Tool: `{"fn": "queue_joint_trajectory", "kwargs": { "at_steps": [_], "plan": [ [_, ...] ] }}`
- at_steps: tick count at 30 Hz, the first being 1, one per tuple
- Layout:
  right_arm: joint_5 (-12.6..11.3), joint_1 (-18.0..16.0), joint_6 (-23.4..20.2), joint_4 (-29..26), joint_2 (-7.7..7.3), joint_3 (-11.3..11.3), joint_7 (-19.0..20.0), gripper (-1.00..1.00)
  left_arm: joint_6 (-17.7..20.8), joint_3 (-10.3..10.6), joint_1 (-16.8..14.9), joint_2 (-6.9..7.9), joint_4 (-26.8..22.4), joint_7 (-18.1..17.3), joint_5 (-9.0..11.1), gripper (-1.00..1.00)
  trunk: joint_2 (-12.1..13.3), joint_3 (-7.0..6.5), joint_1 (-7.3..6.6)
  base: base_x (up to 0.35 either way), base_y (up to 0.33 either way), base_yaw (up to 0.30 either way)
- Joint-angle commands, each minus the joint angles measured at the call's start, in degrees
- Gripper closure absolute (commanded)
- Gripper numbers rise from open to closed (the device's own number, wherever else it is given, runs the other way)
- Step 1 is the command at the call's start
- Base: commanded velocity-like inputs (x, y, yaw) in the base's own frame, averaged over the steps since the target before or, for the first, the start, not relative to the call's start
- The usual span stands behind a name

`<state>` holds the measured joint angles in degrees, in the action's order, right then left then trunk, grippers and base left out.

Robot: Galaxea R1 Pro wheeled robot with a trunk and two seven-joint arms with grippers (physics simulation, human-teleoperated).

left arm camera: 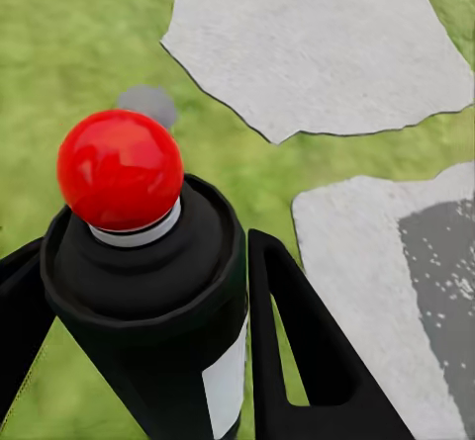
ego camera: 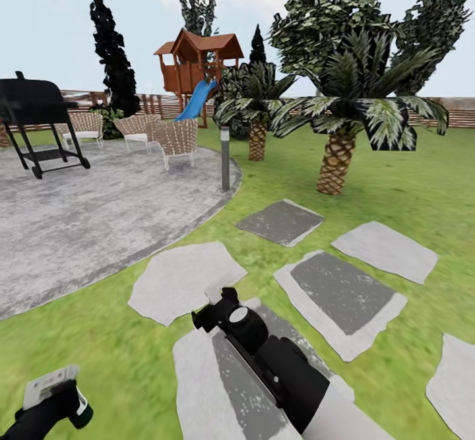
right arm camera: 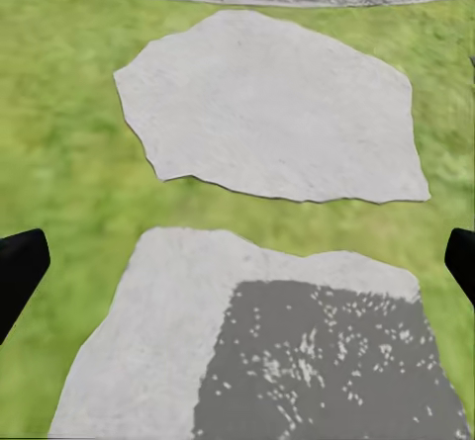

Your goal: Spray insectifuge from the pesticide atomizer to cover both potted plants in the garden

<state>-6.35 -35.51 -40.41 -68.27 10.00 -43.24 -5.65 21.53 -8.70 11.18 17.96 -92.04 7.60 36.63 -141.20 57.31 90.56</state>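
Note:
My left gripper [left arm camera: 148,302] is shut on the pesticide atomizer [left arm camera: 148,262], a dark bottle with a red ball tip and a white label; its black fingers [left arm camera: 307,351] press both sides. In the head view this gripper [ego camera: 56,400] is low at the near left over the garden lawn [ego camera: 409,189]. My right gripper [ego camera: 212,313] reaches forward over a pale stepping stone [ego camera: 185,282]. The right wrist view has its fingertips [right arm camera: 20,267] far apart at the frame edges, open and holding nothing. The potted plants are out of view.
A round grey patio [ego camera: 86,216] lies left with a black grill [ego camera: 36,107], wicker chairs [ego camera: 175,140] and a bollard lamp [ego camera: 225,156] at its edge. Two palms [ego camera: 336,156] stand ahead right. Stepping stones [ego camera: 340,291] cross the grass. A playhouse [ego camera: 198,61] and fence stand behind.

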Motion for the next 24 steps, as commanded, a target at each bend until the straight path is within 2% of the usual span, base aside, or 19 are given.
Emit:
{"fn": "queue_joint_trajectory", "kwargs": {
  "at_steps": [1,2,3,4,5,6,7,8,9,10,13,17,18,19,21,24],
  "plan": [
    [0.0,0.0,0.2,2.5,0.0,0.0,0.0,-1.0,0.2,0.1,-0.4,-0.21,0.0,0.1,-1.0,1.0,0.0,0.0,0.0,0.315,0.002,0.271],
    [0.0,-0.3,0.6,6.1,0.0,0.2,-0.1,-1.0,0.3,0.7,-0.9,-0.4,0.0,0.1,-2.9,1.0,0.0,0.0,0.0,0.315,0.001,0.271],
    [-0.3,-0.4,1.1,8.6,0.0,1.6,0.2,-1.0,0.4,1.9,-1.6,-0.63,0.0,0.2,-4.7,1.0,0.0,0.0,0.0,0.315,0.0,0.271],
    [-2.1,-0.5,0.6,7.5,0.0,8.5,1.6,-1.0,0.5,4.6,-3.2,-1.22,0.1,0.5,-6.2,1.0,0.0,0.0,0.0,0.318,0.0,0.271],
    [-3.4,-0.4,-1.1,4.1,0.0,13.7,4.0,-1.0,0.7,6.8,-4.8,-2.14,0.2,1.1,-6.8,1.0,0.0,0.0,0.0,0.322,0.0,0.271],
    [-4.7,2.3,-5.5,-4.1,-7.13,19.1,13.0,-1.0,3.1,11.9,-7.9,-5.82,0.3,6.3,-7.5,1.0,0.0,0.0,0.0,0.328,0.0,0.264],
    [-4.8,4.6,-5.1,-6.6,-9.1,19.3,14.6,-1.0,3.9,13.5,-9.1,-7.29,0.2,8.5,-7.6,1.0,0.0,0.0,0.0,0.329,0.0,0.259],
    [-4.4,8.1,-3.6,-9.8,-10.41,19.1,14.2,-1.0,6.0,16.5,-10.5,-8.95,0.1,11.2,-7.8,1.0,0.0,0.0,0.0,0.33,0.0,0.262],
    [-4.4,9.0,-3.1,-10.5,-10.72,19.0,13.2,-1.0,7.7,17.9,-11.1,-9.39,0.1,12.6,-8.6,1.0,0.0,0.0,0.0,0.331,0.0,0.269],
    [-4.3,9.6,-2.7,-11.1,-10.94,17.9,11.5,-1.0,10.0,18.9,-11.6,-9.47,0.0,14.5,-10.9,1.0,0.0,0.0,0.0,0.331,0.0,0.274],
    [-4.3,9.9,-2.6,-11.0,-11.04,12.5,10.5,-1.0,11.0,18.2,-11.9,-9.57,0.1,16.3,-12.4,1.0,0.0,0.0,0.0,0.331,0.0,0.276],
    [-4.7,9.9,-2.6,-10.7,-10.97,11.5,6.3,-1.0,11.3,17.7,-11.9,-9.31,0.3,18.0,-12.3,1.0,0.0,0.0,0.0,0.332,0.0,0.277],
    [-4.8,9.9,-2.6,-10.7,-10.75,11.3,5.7,-1.0,11.4,17.7,-11.9,-9.28,0.3,18.0,-12.1,1.0,0.0,0.0,0.0,0.332,0.0,0.277],
    [-4.5,9.9,-2.6,-10.6,-9.71,11.3,5.3,-1.0,11.4,17.5,-11.9,-9.25,0.4,17.8,-11.9,1.0,0.0,0.0,0.0,0.331,0.066,0.277],
    [-4.5,9.9,-2.7,-10.6,-9.66,11.2,5.3,-1.0,11.5,16.0,-11.9,-9.43,0.5,17.8,-11.8,1.0,0.0,0.0,0.0,0.314,0.112,0.277],
    [-4.5,9.9,-2.7,-10.6,-9.65,9.4,5.3,-1.0,11.8,14.6,-11.9,-9.66,0.5,17.6,-11.5,1.0,0.0,0.0,0.0,0.276,0.176,0.277]
  ]
}}
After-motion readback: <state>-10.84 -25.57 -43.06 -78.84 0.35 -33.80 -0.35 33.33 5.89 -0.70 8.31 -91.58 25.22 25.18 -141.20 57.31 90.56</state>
